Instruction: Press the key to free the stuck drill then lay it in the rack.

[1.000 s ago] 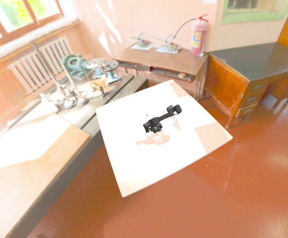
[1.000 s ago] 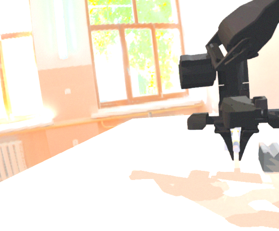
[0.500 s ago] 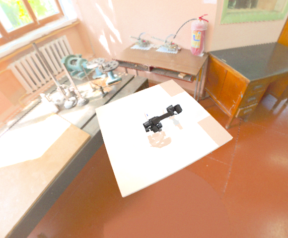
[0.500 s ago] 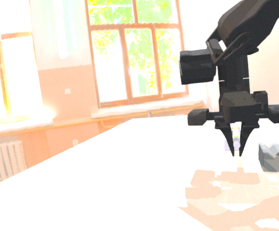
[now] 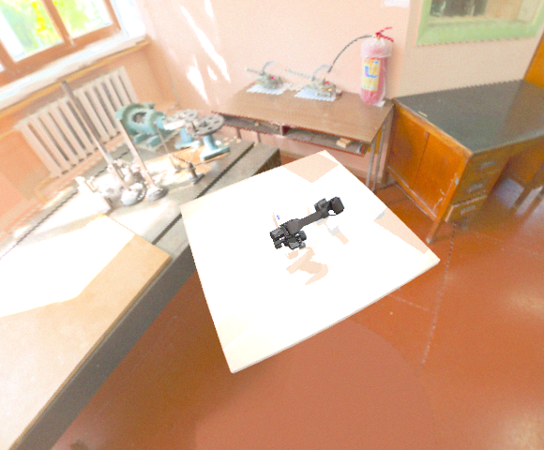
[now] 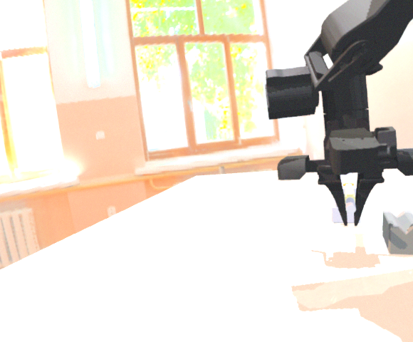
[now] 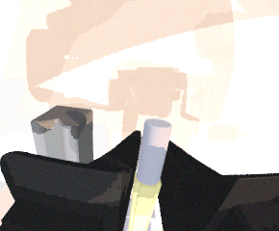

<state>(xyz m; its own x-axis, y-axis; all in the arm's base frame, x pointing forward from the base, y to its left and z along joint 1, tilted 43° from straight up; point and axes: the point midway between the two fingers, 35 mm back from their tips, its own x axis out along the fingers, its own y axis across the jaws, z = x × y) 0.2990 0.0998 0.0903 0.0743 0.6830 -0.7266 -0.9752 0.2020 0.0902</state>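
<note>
Fingers (image 6: 350, 224) clamped narrow on drill (image 7: 147, 183), held upright above tabletop (image 6: 162, 257). Rack (image 6: 401, 232) stood just beside. Advice: carry sideways over rack notch, tilt drill level, lower gently before releasing.

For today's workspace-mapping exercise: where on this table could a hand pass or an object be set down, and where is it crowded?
Free: the broad stretch of table on the window side of the gripper. Crowded: the strip between the fingers, shut on the drill, and the grey notched rack, with a small pale block just behind them.
</note>
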